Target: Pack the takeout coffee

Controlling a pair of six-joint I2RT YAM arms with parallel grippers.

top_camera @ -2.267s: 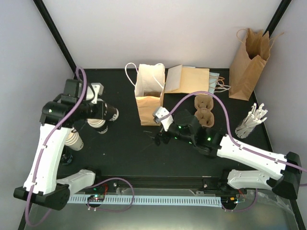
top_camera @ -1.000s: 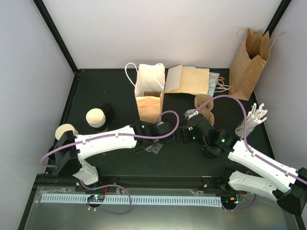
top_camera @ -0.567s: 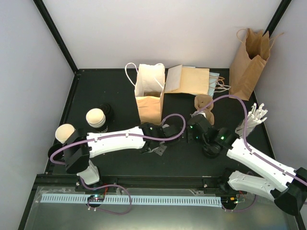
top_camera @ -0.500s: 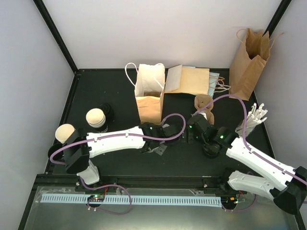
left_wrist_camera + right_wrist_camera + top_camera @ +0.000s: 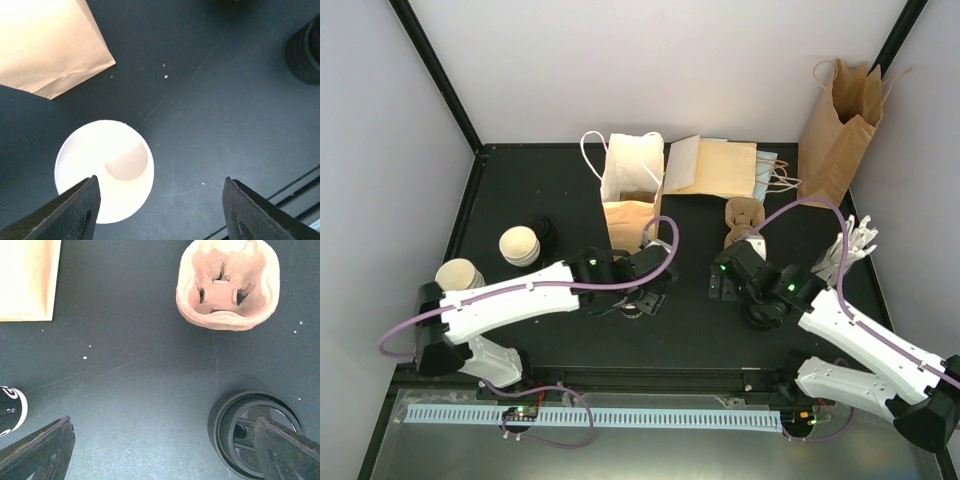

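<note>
While both stand wide apart and empty, left gripper (image 5: 160, 210) hangs over a lidless cup (image 5: 104, 170), right gripper (image 5: 162, 450) by a lid (image 5: 257, 435).

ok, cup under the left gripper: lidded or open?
Open and empty: the left wrist view looks straight down into the cup, bare bottom showing, no lid on it. A black lid lies elsewhere.
</note>
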